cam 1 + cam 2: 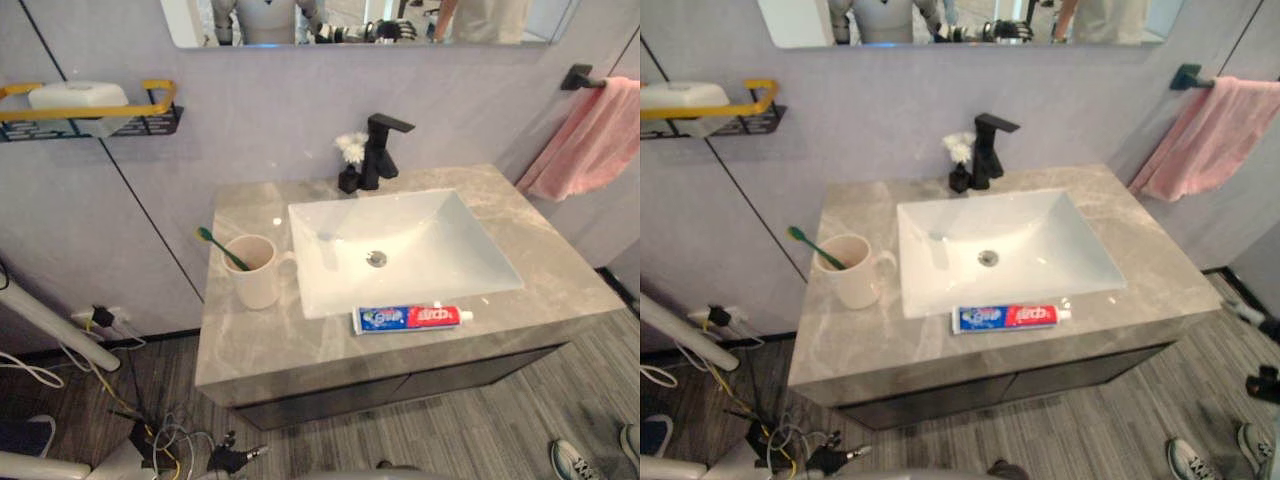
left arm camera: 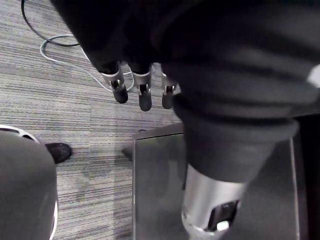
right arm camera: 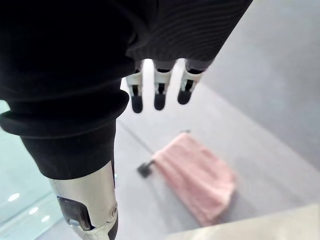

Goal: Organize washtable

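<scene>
Toothbrush (image 1: 216,244) leans in mug (image 1: 258,285); left hand (image 2: 144,95), right hand (image 3: 160,95) slack, holding nothing

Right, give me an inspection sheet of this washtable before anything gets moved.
Surface: grey stone countertop with a white sink set in it; black faucet at the back.
Job's things: cream mug left of the sink, green toothbrush leaning in it; toothpaste tube lying flat along the sink's front edge.
Clutter: small dark vase of white flowers beside the faucet.
Hands: left hand open, holding nothing, above the floor; right hand open, holding nothing.
Cables: tangle of cables on the floor left of the cabinet.
Surroundings: pink towel on a wall bar at right; wall shelf at left holding a white container; mirror above; a person's shoes on the floor.
</scene>
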You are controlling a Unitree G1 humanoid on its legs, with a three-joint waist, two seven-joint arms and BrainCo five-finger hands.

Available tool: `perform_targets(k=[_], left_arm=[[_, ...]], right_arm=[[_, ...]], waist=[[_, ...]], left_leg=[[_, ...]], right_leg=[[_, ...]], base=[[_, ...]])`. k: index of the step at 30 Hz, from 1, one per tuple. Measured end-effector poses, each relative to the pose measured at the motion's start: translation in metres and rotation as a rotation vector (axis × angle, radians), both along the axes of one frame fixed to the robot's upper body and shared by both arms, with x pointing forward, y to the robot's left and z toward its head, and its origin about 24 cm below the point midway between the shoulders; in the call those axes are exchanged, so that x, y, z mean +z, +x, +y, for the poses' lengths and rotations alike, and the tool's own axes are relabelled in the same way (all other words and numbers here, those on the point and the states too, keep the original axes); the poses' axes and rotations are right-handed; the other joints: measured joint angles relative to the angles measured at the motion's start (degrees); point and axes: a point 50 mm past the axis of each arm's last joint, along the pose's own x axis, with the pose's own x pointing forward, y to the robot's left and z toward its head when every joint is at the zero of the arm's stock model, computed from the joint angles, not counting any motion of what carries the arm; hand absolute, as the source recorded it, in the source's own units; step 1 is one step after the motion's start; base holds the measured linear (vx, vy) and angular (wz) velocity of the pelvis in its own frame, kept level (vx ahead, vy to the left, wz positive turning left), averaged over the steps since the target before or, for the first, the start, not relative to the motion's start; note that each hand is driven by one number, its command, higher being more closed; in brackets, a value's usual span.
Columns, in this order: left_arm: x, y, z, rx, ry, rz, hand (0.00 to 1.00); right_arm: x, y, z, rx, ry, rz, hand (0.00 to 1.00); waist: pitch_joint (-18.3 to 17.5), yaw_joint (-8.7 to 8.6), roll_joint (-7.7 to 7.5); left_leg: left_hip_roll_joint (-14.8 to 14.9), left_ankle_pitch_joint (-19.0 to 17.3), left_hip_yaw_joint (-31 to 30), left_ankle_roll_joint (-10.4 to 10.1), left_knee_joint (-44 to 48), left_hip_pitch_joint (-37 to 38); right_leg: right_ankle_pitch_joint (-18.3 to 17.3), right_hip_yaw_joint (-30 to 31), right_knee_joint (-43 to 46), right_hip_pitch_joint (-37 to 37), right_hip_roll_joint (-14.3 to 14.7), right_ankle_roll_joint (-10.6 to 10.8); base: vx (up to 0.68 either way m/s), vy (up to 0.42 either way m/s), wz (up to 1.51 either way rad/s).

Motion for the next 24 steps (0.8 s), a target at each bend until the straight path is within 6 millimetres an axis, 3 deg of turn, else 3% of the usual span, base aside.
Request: perform_targets(k=[3,5,9,18,24], left_arm=[[0.000,0.001,-0.002,-0.015,-0.007,-0.004,0.00],[0.000,0.001,-0.003,-0.028,-0.017,-0.006,0.00],[0.001,0.005,-0.005,-0.065,-0.017,-0.012,0.00],[0.003,0.016,-0.007,-0.126,-0.028,-0.045,0.00],[0.004,0.018,-0.006,-0.142,-0.036,-0.050,0.00]], right_arm=[[0.007,0.025,0.030,0.210,-0.091,0.061,0.00],[0.001,0.040,0.060,0.404,-0.146,0.141,0.00],[-0.009,0.056,0.094,0.640,-0.214,0.272,0.00],[-0.032,0.066,0.124,0.868,-0.203,0.467,0.00],[-0.048,0.067,0.122,0.847,-0.217,0.564,0.00]], waist=[[-0.4,0.05,-0.54],[-1.0,0.20,-0.98],[-1.2,0.92,-1.38],[-1.2,2.88,-2.48],[-1.0,3.10,-3.25]], left_leg=[[-0.1,0.1,-0.9,0.0,0.0,-0.5],[-0.4,0.6,-2.2,0.5,-0.1,-1.4],[-0.7,1.3,-4.4,0.5,-0.1,-2.8],[-1.0,1.6,-6.9,0.4,-0.1,-4.1],[-1.1,1.9,-7.6,0.5,-0.1,-4.5]], right_leg=[[0.0,-0.8,0.1,0.0,-0.2,0.0],[0.0,-2.3,-0.1,0.0,-0.5,0.0],[0.0,-4.4,-0.6,-0.1,-0.8,0.0],[0.0,-7.4,-1.2,0.6,-0.7,0.0],[0.0,-8.2,-1.2,0.6,-0.8,0.0]], base=[[-0.05,-0.019,0.15],[-0.01,-0.025,0.30],[0.02,-0.022,0.29],[0.02,-0.018,0.16],[-0.03,-0.016,0.07]])
